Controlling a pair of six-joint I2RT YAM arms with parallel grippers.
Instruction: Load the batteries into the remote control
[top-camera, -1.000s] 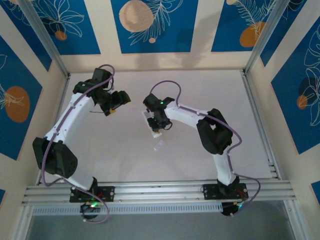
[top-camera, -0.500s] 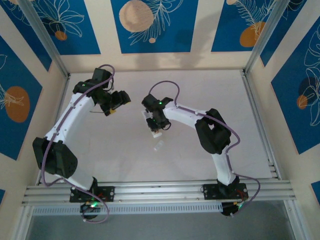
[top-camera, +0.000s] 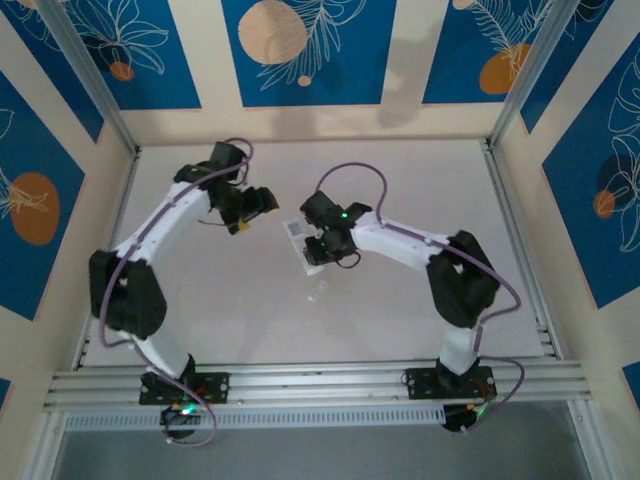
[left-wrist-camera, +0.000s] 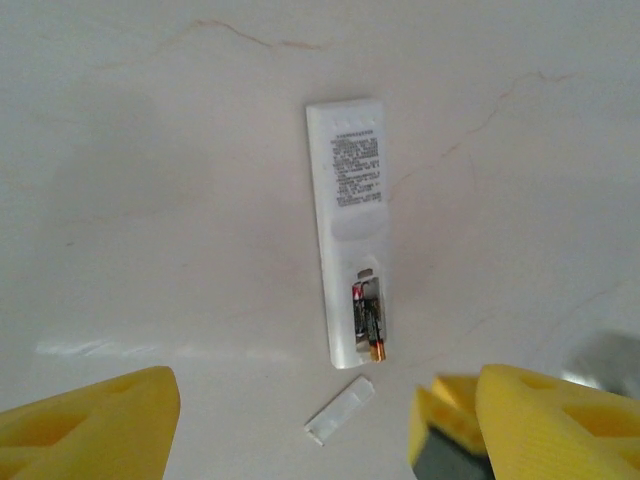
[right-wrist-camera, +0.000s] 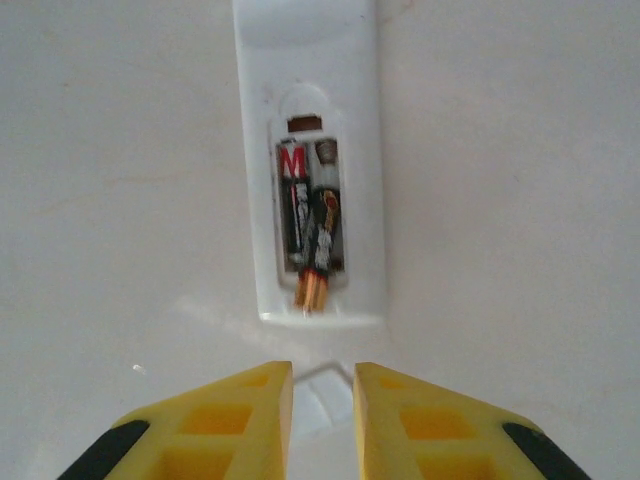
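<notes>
Pale surface (top-camera: 400, 180) carries the slim white rectangular remote control (left-wrist-camera: 345, 200) face down, centrally. Both dark cylindrical batteries (right-wrist-camera: 312, 235) lie in its open bay, one slanted, its coppery end overhanging; seating looks unfinished. Small white plastic cover (left-wrist-camera: 340, 410) lies loose at 6 o'clock. Right claw (right-wrist-camera: 323, 410): slightly parted, empty. Left claw (left-wrist-camera: 295, 400): released.

Remote control (left-wrist-camera: 345, 200): slim white bar, back up, flat on table (left-wrist-camera: 150, 200), frame centre, battery compartment uncovered. Batteries (right-wrist-camera: 312, 235): two, one lying inside, the other slanted, its coppery end over the bay's lower edge.

Left claw (left-wrist-camera: 300, 425) spread wide, right claw (right-wrist-camera: 323, 415) narrowly parted
</notes>
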